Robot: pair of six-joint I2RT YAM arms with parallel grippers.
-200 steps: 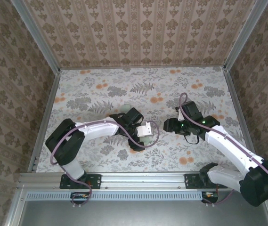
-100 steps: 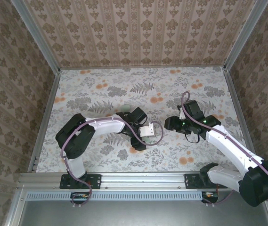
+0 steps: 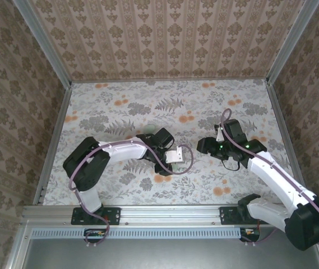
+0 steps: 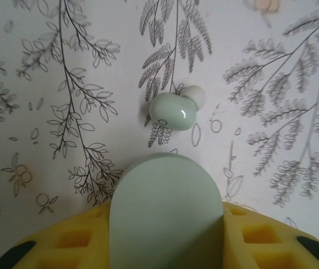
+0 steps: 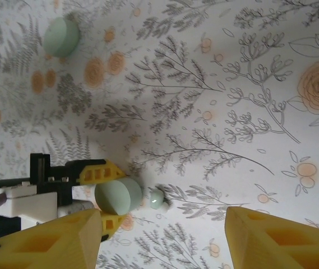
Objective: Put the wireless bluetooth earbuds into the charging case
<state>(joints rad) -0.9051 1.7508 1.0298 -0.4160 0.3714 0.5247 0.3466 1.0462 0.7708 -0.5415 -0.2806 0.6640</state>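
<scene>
Left gripper point(image 4: 167, 238) is clamped on a pale green case piece point(image 4: 167, 204), just short of the earbud point(image 4: 173, 112) lying on the floral table point(image 4: 41, 73) (I see a thin gap). Right gripper point(image 5: 162, 218) is spread wide and holds nothing. A second green piece point(image 5: 61, 35) lies well apart from the earbud.

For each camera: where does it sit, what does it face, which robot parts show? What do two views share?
Top external: above, behind the bases, facing down at table; left arm, right arm.
Left wrist: faces down at earbud; left gripper clamps mint case.
Right wrist: faces down; right gripper open.
Shared by wrists: earbud, mint case.
</scene>
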